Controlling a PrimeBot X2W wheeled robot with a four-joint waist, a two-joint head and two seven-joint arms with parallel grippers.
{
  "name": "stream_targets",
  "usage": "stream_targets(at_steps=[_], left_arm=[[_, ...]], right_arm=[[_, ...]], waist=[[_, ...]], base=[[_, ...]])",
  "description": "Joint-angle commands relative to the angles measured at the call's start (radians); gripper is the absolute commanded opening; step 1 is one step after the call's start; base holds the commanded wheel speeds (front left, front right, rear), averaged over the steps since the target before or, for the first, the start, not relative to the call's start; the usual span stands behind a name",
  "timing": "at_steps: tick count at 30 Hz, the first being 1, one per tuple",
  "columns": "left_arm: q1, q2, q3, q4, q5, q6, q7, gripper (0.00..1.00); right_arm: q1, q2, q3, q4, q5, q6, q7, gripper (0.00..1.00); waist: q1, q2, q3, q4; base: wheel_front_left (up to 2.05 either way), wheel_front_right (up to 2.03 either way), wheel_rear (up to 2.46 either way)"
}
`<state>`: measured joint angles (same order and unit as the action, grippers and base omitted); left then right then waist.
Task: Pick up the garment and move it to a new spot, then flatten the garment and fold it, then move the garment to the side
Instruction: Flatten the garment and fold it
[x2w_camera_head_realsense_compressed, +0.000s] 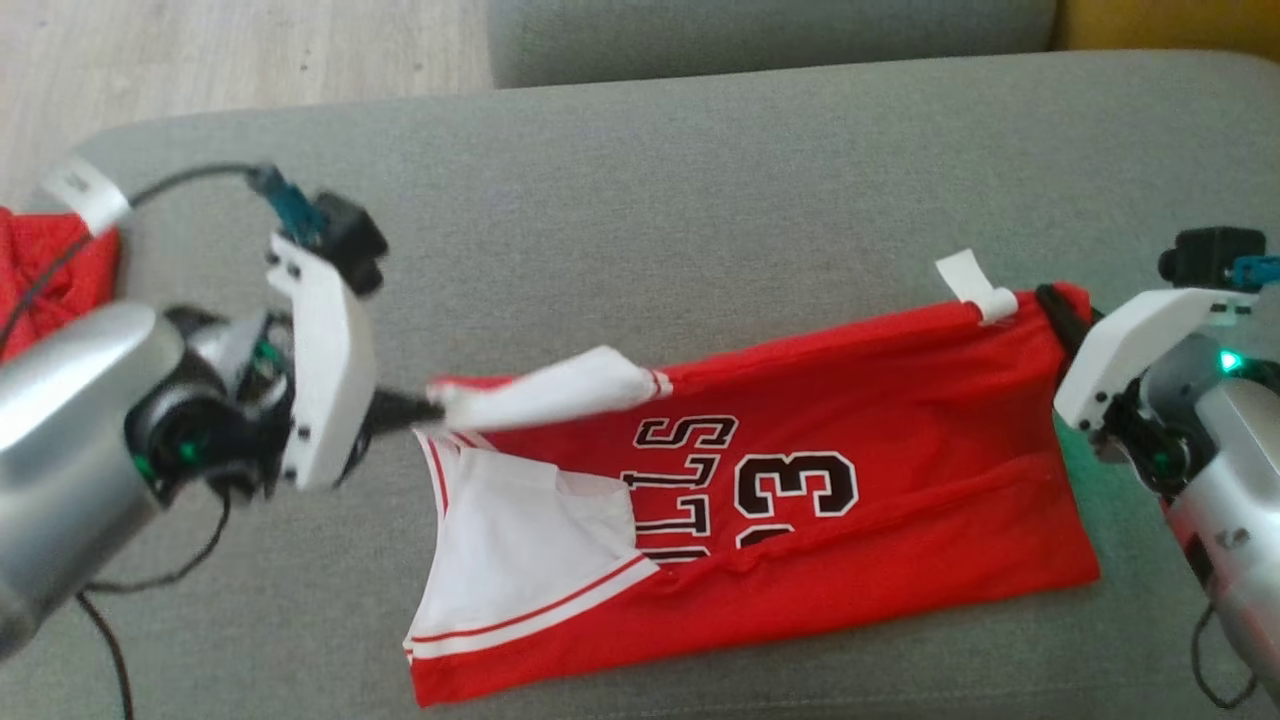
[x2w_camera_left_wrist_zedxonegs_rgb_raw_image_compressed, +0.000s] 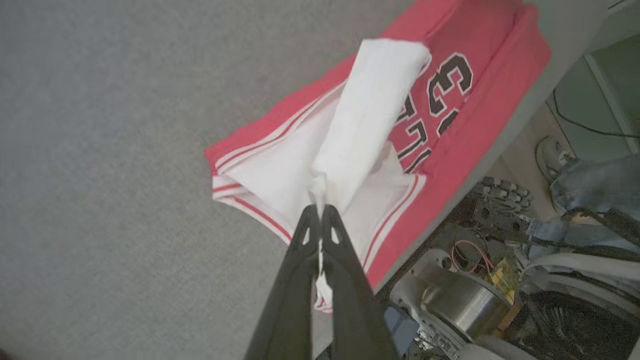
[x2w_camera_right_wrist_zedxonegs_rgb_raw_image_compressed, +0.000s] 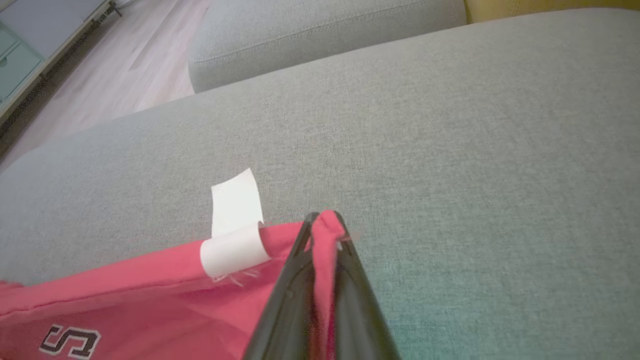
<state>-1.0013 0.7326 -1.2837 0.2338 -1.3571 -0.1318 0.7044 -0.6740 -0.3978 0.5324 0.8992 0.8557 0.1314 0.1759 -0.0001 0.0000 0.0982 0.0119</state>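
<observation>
The garment (x2w_camera_head_realsense_compressed: 880, 430) is a red basketball jersey with white panels and black lettering, lying partly folded on the grey couch cushion (x2w_camera_head_realsense_compressed: 700, 200). My left gripper (x2w_camera_head_realsense_compressed: 425, 410) is shut on its white strap end (x2w_camera_left_wrist_zedxonegs_rgb_raw_image_compressed: 370, 115), which it holds lifted at the jersey's left side. My right gripper (x2w_camera_head_realsense_compressed: 1060, 310) is shut on the red hem corner (x2w_camera_right_wrist_zedxonegs_rgb_raw_image_compressed: 327, 235) at the jersey's far right, next to a white care label (x2w_camera_right_wrist_zedxonegs_rgb_raw_image_compressed: 235, 225). Between the two grips the top edge hangs stretched and raised while the lower part rests on the cushion.
A second red cloth (x2w_camera_head_realsense_compressed: 50, 270) lies at the left edge of the cushion. Another grey cushion (x2w_camera_head_realsense_compressed: 770, 35) sits behind, with wood floor (x2w_camera_head_realsense_compressed: 200, 50) at the far left. Below the cushion's edge, the left wrist view shows the robot's base (x2w_camera_left_wrist_zedxonegs_rgb_raw_image_compressed: 460, 300) and cables.
</observation>
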Motion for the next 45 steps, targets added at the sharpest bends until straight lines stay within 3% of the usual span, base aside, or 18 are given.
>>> stream_targets(at_steps=[1,19,20,21,22,30,36,40,45], left_arm=[[-0.027,0.06,0.046,-0.05,-0.012,0.001,0.024,0.0],[0.119,0.11,0.019,-0.157,-0.057,0.024,0.096,0.0],[0.126,0.105,0.019,-0.154,-0.053,0.026,0.089,0.02],[0.135,0.099,0.018,-0.151,-0.051,0.027,0.084,0.48],[0.145,0.093,0.017,-0.146,-0.05,0.026,0.084,1.0],[0.187,0.057,0.017,-0.102,-0.018,0.015,0.047,1.0],[0.193,0.068,0.085,-0.112,0.025,0.015,-0.133,1.0],[0.22,0.08,0.154,-0.128,0.093,0.088,-0.343,1.0],[0.296,0.066,0.258,-0.129,0.163,0.242,-0.661,1.0]], right_arm=[[0.009,-0.031,0.021,-0.037,0.017,-0.001,0.016,0.0],[0.101,-0.113,0.099,-0.154,0.101,-0.001,0.247,0.0],[0.103,-0.114,0.099,-0.157,0.099,-0.001,0.248,0.25],[0.106,-0.114,0.098,-0.156,0.096,-0.001,0.251,0.74],[0.11,-0.114,0.1,-0.155,0.095,-0.001,0.259,1.0],[0.138,-0.126,0.085,-0.174,0.088,-0.001,0.253,1.0],[0.197,-0.159,0.009,-0.267,0.099,-0.001,0.127,1.0],[0.241,-0.154,-0.067,-0.351,0.1,-0.001,0.011,1.0],[0.295,-0.126,-0.191,-0.44,0.045,-0.001,-0.184,1.0]], waist=[[0.0001,0.0,-0.006,0.005],[0.0001,0.0,-0.012,-0.01],[0.0001,0.0,-0.011,-0.01],[0.0001,0.0,-0.01,-0.011],[0.0001,0.0,-0.01,-0.011],[0.0001,0.0,-0.039,-0.01],[0.0001,0.0,-0.104,-0.005],[0.0001,0.0,-0.121,-0.007],[0.0001,0.0,-0.13,-0.004]], base=[[0.0,0.0,0.0],[0.0,0.0,0.0],[0.0,0.0,0.0],[0.0,0.0,0.0],[0.0,0.0,0.0],[0.0,0.0,0.0],[0.0,0.0,0.0],[0.0,0.0,0.0],[0.0,0.0,0.0]])
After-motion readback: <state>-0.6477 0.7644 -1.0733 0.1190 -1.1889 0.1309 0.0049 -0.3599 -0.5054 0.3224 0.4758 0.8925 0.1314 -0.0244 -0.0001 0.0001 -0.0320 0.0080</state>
